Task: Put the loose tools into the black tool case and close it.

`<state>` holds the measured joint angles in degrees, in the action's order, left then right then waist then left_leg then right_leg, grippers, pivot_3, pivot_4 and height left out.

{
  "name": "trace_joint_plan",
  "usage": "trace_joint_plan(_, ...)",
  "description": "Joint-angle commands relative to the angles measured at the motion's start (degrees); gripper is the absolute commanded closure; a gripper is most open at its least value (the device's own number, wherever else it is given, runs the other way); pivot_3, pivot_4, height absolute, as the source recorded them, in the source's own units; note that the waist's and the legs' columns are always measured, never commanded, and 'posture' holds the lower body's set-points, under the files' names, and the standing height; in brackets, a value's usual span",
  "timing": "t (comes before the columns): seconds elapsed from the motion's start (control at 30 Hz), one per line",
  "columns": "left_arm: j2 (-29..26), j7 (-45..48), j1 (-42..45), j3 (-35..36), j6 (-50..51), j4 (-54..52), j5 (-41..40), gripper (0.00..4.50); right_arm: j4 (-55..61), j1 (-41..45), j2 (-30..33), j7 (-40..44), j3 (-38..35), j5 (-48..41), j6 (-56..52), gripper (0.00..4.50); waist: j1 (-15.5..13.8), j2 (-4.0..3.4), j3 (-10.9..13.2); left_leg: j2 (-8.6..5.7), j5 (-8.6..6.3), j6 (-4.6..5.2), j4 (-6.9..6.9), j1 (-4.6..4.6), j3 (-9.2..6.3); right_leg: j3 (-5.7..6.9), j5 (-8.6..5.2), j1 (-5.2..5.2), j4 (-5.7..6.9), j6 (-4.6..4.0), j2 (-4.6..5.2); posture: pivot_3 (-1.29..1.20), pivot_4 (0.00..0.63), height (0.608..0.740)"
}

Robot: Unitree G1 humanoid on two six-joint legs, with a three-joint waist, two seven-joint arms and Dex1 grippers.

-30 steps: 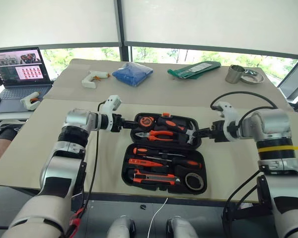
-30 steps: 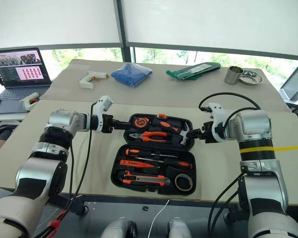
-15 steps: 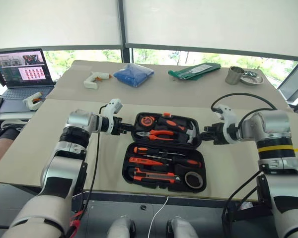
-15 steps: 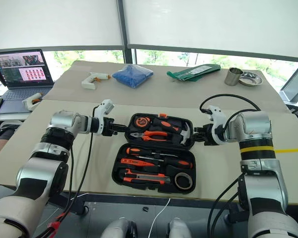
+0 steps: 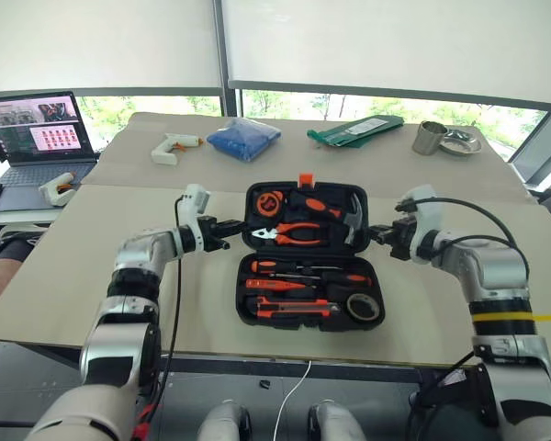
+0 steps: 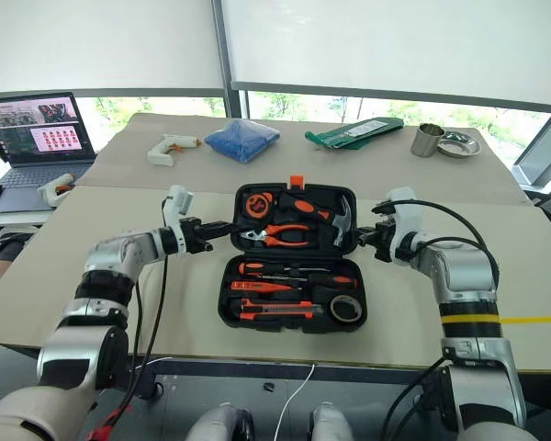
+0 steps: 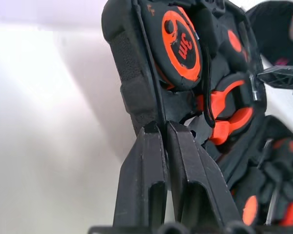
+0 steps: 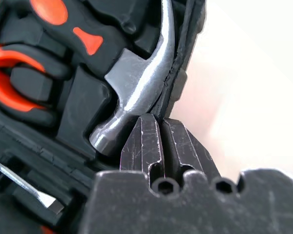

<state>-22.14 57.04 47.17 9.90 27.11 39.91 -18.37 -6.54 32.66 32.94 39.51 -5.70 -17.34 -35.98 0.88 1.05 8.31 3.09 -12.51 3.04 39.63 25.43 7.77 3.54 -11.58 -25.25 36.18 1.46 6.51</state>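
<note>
The black tool case (image 5: 248,308) lies open in the middle of the table, its lid (image 5: 252,209) tilted up off the table with the orange latch (image 5: 305,180) at its top. In the base lie two screwdrivers (image 5: 298,268), a utility knife (image 5: 289,310) and a dark tape roll (image 5: 361,306). The lid holds a tape measure, pliers and a hammer. My left gripper (image 5: 237,223) is shut on the lid's left edge (image 7: 136,97). On the opposite edge (image 8: 183,73), beside the hammer head, my right gripper (image 5: 375,234) is shut too.
A laptop (image 5: 39,124) stands at the far left, with a white glue gun (image 5: 55,186) near it. At the back of the table lie another glue gun (image 5: 174,145), a blue bag (image 5: 243,138), a green packet (image 5: 358,130), a metal cup (image 5: 430,138) and a dish (image 5: 461,142).
Both grippers have shut on the lid's side edges. The lid has come up from lying flat to a tilted stand. The camera view has shifted a little.
</note>
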Motion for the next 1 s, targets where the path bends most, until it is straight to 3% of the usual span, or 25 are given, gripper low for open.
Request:
trace_joint_plan(0.03,-0.34,0.11,-3.26,4.33,-13.71,-7.48,-2.49,4.44,7.02,-7.53,2.62,2.24,-1.72,4.14,19.51,4.5,-0.11,0.0,0.0,-0.01,0.01,-0.01,-0.02,0.03,0.02,0.02,0.0,0.01,-0.06,0.0,0.0,0.0,0.15,0.739)
trace_joint_plan(0.17,0.04,3.57,-12.78,2.79,-34.72,-11.99,0.42,4.44,2.88,-17.96,4.49,-2.42,0.67,15.18,43.67,4.5,-0.16,0.0,0.0,-0.09,0.0,-0.02,0.0,0.02,0.14,0.03,-0.07,0.09,-0.18,0.12,0.1,0.0,0.15,0.739)
trace_joint_plan(0.3,-1.06,9.49,-21.86,-0.11,-46.7,-15.68,1.15,4.44,-3.51,-24.3,8.27,-10.97,4.0,28.71,66.17,4.5,-0.12,-0.01,-0.01,-0.15,-0.02,-0.02,0.0,-0.17,0.19,0.01,-0.11,0.25,-0.22,0.2,0.24,0.0,0.15,0.739)
trace_joint_plan(0.43,-5.41,10.2,-30.24,-0.13,-54.5,-15.08,3.35,3.09,-8.27,-30.39,10.79,-15.8,4.56,33.58,74.16,3.12,-0.29,0.0,-0.01,-0.15,-0.19,0.25,0.02,-0.39,0.15,0.06,-0.15,0.5,-0.24,0.22,0.29,0.0,0.15,0.739)
trace_joint_plan(0.5,-8.5,6.58,-31.73,1.7,-55.35,-13.06,4.79,2.42,-6.81,-33.52,11.29,-16.39,1.92,30.97,73.88,2.54,-0.14,-0.01,-0.01,-0.11,-0.22,0.29,0.0,-0.51,0.09,0.11,-0.32,0.55,-0.23,-0.05,0.4,0.0,0.15,0.739)
trace_joint_plan(0.6,-11.36,3.61,-30.11,3.81,-53.04,-10.21,3.73,2.42,-1.78,-38.78,11.56,-12.13,-1.47,20.65,68.22,2.54,-0.22,0.05,0.02,-0.07,-0.22,0.18,0.0,-0.74,-0.03,0.15,-0.54,0.75,-0.17,0.12,0.5,0.0,0.15,0.739)
trace_joint_plan(0.7,-12.86,5.7,-26.64,2.16,-49.97,-9.47,2.9,2.4,8.15,-47.14,12.63,-2.79,-3.49,4.01,56.75,3.27,-0.68,0.05,0.02,-0.12,-0.43,-0.16,0.0,-0.9,-0.15,0.21,-0.53,0.97,-0.17,0.17,0.69,0.0,0.15,0.739)
trace_joint_plan(0.8,-12.05,6.94,-21.99,-1.12,-46.51,-8.86,4.02,3.09,17.35,-53.66,14.94,3.5,-3.3,-2.42,51.42,4.34,-1.13,0.05,0.02,-0.15,-0.5,-0.03,0.0,-1.06,-0.13,0.23,-0.54,1.01,-0.25,0.22,0.8,0.0,0.15,0.739)
trace_joint_plan(0.83,-11.51,7.15,-20.33,-2.19,-45.26,-8.63,4.31,3.46,19.98,-55.04,15.58,4.73,-2.96,-3.83,48.98,4.5,-1.19,0.05,0.02,-0.17,-0.52,0.0,0.0,-1.07,-0.12,0.23,-0.55,1.02,-0.28,0.25,0.81,0.0,0.15,0.739)
trace_joint_plan(0.93,-9.23,7.01,-14.16,-5.3,-43.0,-5.99,5.88,4.43,25.44,-56.84,16.84,7.61,0.33,-4.12,43.06,4.5,-1.42,0.08,0.02,-0.2,-0.54,0.05,0.02,-1.02,-0.09,0.22,-0.52,1.08,-0.31,0.31,0.81,0.0,0.15,0.739)
trace_joint_plan(1.0,-8.18,6.5,-9.94,-7.37,-41.8,-3.58,7.7,4.47,28.07,-55.84,15.94,7.38,2.22,-5.09,38.26,4.5,-1.4,0.17,0.02,-0.2,-0.53,0.07,0.04,-0.94,-0.07,0.22,-0.51,1.09,-0.3,0.32,0.75,0.0,0.15,0.739)
